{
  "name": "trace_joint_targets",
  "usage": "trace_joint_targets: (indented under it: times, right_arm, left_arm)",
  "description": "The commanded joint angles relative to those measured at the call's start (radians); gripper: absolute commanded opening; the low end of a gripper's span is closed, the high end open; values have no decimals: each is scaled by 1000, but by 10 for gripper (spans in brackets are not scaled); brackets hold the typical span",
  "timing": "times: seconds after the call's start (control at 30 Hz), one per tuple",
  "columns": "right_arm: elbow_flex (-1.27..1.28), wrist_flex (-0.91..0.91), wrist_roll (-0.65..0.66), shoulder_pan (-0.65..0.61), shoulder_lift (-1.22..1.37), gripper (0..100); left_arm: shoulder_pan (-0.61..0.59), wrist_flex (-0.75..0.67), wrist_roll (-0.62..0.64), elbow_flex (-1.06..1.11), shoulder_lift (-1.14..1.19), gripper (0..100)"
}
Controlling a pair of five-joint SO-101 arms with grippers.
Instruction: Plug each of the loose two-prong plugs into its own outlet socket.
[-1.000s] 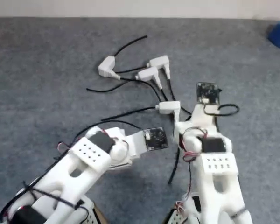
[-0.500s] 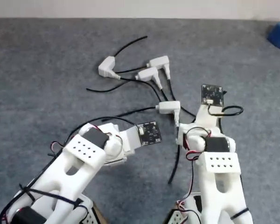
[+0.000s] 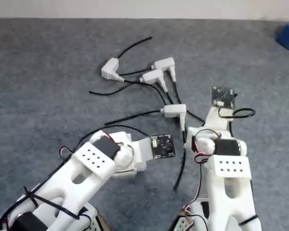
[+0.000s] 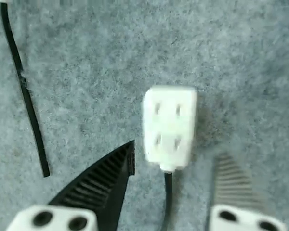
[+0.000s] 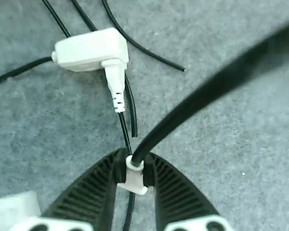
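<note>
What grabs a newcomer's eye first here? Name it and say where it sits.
The right gripper clamped on a white plug, a black cord rising from it. Next, the white outlet block lying on grey carpet between the open fingers of the left gripper. Farther out lies a tangle of white connectors and black cords.

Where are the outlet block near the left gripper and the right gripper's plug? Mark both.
outlet block [image 4: 169,126], left wrist view, middle of its socket face.
plug [image 5: 132,180], right wrist view, its white body at the cord's end.

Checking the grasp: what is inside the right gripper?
The right gripper is shut on a white plug, with its black cord leading out; the plug's prongs are hidden.
</note>
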Motion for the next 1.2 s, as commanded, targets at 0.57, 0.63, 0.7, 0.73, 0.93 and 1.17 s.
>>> trace_joint_targets:
  times: [0.57, 0.63, 0.7, 0.73, 0.93, 1.17]
  right_arm:
    - [-81, 12, 40, -325, -12, 6]
    - [-105, 15, 87, -401, -10, 6]
    - [-120, 47, 118, -470, -8, 6]
    - [-125, 74, 127, -504, -8, 6]
    - [-289, 278, 287, -717, -18, 6]
    - [-395, 306, 428, -828, -12, 6]
  left_arm:
    - [-875, -60, 86, -225, -35, 242]
    - [-993, -63, 86, -219, -35, 242]
    - [-1084, -60, 86, -216, -27, 242]
    - [-1119, -64, 86, -203, -27, 242]
    - [-1253, -207, -20, -35, -27, 242]
    - [-1357, -333, -103, 105, -27, 242]
